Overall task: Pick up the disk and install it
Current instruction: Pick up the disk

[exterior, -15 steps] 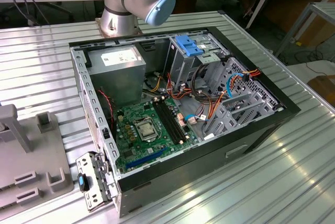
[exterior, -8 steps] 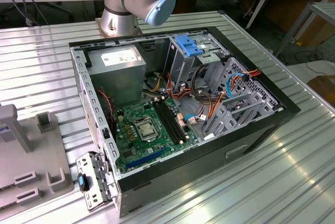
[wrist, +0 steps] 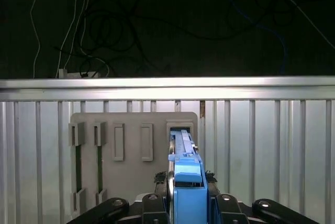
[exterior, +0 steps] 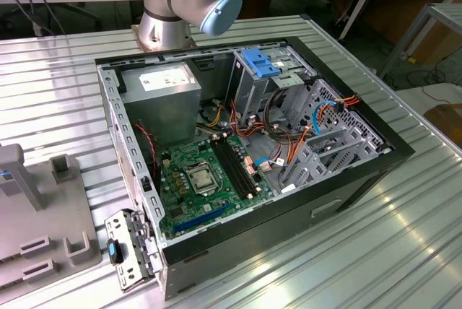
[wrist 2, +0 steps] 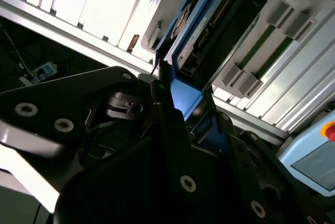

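The disk point(wrist: 183, 148) shows edge-on in the first wrist view, a grey metal slab in a bright blue carrier. My gripper point(wrist: 187, 178) is shut on it, with a black finger point(wrist: 157, 203) pressed on either side of the blue frame. It hangs over the end slot of the grey holder plate point(wrist: 131, 182); whether its far end still touches the slot I cannot tell. In the second wrist view the disk point(wrist 2: 209, 20) juts out from the gripper point(wrist 2: 183, 98) toward the holder point(wrist 2: 272, 41). The open computer case point(exterior: 375, 179) lies on the table in the exterior view.
Inside the case a grey drive cage carries a fixed blue bracket point(exterior: 263, 62), beside cables, a motherboard point(exterior: 195, 179) and a power supply point(exterior: 162, 99). The holder point(exterior: 43, 215) sits at the exterior view's left. The arm's base point(exterior: 173, 13) stands behind the case. A pale blue device with a red button point(wrist 2: 314, 150) lies nearby.
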Tool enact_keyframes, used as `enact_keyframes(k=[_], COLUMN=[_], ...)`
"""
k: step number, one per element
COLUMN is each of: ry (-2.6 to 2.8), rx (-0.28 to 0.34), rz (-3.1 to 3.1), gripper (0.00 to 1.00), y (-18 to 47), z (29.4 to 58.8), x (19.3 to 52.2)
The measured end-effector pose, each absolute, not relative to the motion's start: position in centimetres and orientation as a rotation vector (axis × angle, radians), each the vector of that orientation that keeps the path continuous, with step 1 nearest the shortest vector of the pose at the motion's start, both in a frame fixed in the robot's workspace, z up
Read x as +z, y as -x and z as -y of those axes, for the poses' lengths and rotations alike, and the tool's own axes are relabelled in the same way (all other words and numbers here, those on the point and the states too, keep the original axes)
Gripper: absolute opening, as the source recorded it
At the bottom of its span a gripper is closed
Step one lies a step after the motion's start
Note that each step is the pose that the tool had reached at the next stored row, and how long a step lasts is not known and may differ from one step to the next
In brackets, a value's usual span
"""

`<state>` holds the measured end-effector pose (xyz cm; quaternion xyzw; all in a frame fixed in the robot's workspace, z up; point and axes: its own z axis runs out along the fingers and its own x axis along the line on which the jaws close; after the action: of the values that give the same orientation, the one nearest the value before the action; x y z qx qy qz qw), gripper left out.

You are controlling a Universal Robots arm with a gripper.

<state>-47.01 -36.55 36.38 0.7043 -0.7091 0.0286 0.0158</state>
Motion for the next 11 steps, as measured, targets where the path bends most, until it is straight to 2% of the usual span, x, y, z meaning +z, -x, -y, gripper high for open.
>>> enact_keyframes(k=[11], ry=[-2.191], rx=[0.089], rz=[2.206], gripper=[0.37], y=[47.0], z=[36.5], x=[39.9])
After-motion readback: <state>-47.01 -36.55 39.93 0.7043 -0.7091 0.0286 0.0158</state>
